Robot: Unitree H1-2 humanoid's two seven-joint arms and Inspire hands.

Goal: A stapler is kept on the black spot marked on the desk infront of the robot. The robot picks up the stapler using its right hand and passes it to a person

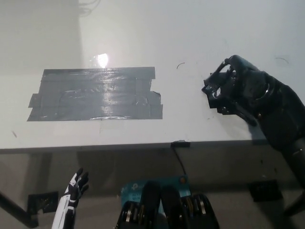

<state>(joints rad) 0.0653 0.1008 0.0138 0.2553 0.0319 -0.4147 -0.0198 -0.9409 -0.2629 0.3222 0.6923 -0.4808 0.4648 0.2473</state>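
The grey tape patch (95, 94) lies on the white desk (190, 28), left of centre, with nothing on it. I cannot make out a stapler anywhere as a separate thing. My black right hand (233, 88) hovers over the desk's right part, well to the right of the patch, with its arm coming in from the lower right. Black on black, I cannot tell whether it holds anything. My white left hand (74, 188) hangs open at the lower left, below the desk's front edge.
The desk's front edge (143, 145) crosses the picture low down, with a small black clip and cable (179, 144) at its middle. Below it is floor with dark fittings (40, 202). A bright light glare (101, 60) sits above the patch.
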